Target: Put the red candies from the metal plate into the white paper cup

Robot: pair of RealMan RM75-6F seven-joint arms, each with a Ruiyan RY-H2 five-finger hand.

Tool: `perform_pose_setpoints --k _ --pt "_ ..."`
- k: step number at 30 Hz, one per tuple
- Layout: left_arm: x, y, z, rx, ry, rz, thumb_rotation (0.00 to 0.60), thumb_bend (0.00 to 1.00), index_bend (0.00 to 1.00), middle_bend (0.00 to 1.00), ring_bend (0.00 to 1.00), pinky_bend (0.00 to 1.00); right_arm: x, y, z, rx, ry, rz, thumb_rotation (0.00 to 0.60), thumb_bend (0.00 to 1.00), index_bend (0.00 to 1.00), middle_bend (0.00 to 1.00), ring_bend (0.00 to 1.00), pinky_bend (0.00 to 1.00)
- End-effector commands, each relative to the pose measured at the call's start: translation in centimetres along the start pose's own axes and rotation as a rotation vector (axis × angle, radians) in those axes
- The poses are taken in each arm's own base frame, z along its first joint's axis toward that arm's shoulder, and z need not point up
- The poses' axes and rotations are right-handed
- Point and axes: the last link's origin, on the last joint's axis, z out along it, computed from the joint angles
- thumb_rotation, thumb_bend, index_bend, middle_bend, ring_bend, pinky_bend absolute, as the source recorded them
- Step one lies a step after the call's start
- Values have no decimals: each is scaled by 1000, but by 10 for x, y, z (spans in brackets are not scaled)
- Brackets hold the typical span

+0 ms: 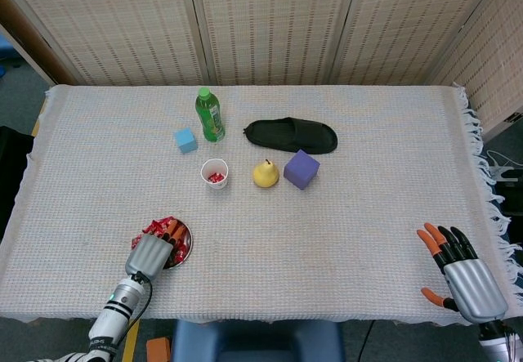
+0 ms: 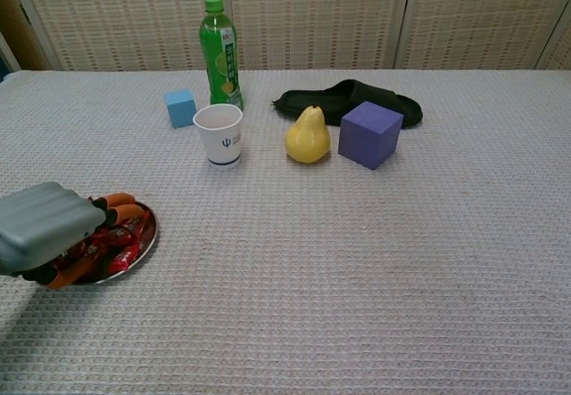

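Note:
A small metal plate (image 1: 188,243) (image 2: 150,237) heaped with red candies (image 1: 158,228) (image 2: 126,235) sits near the table's front left edge. My left hand (image 1: 149,254) (image 2: 45,226) lies low over the plate, fingers stretched out onto the candies and thumb underneath at the near rim. Whether a candy is caught under it is hidden. The white paper cup (image 1: 215,173) (image 2: 219,134) stands upright further back, with a few red candies inside. At the front right corner my right hand (image 1: 462,276) rests with its fingers spread, holding nothing.
Behind the cup stand a green bottle (image 1: 209,115) (image 2: 219,52) and a small blue cube (image 1: 186,140) (image 2: 180,107). To the cup's right are a yellow pear (image 1: 265,173) (image 2: 308,135), a purple cube (image 1: 301,169) (image 2: 369,134) and a black slipper (image 1: 291,135) (image 2: 348,101).

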Motion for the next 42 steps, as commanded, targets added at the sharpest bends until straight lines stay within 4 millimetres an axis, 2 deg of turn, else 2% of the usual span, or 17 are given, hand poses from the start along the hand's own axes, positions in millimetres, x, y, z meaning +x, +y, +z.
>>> perform_pose_setpoints --k 1,4,10,19,33,42 --pt "0 -1 0 6 0 9 600 366 267 210 754 1000 0 0 0 -2 0 0 600 47 0 0 0 0" --pt "-3 -1 1 5 -7 11 600 366 364 321 754 1000 0 0 1 -2 -1 -1 600 46 0 0 0 0" --pt "-5 2 2 3 19 14 600 361 474 462 761 1000 0 0 0 -2 0 -1 600 47 0 0 0 0" --pt "-6 3 -1 4 78 4 600 376 576 622 780 1000 -1 0 1 0 -5 -2 600 47 0 0 0 0" --pt "-7 -2 -5 14 130 -15 600 411 661 723 791 1000 -2 -2 1 2 -11 -8 600 48 0 0 0 0" --pt "11 -7 -6 28 191 -52 600 494 705 762 811 1000 -2 -1 2 -1 -11 -7 600 46 0 0 0 0"
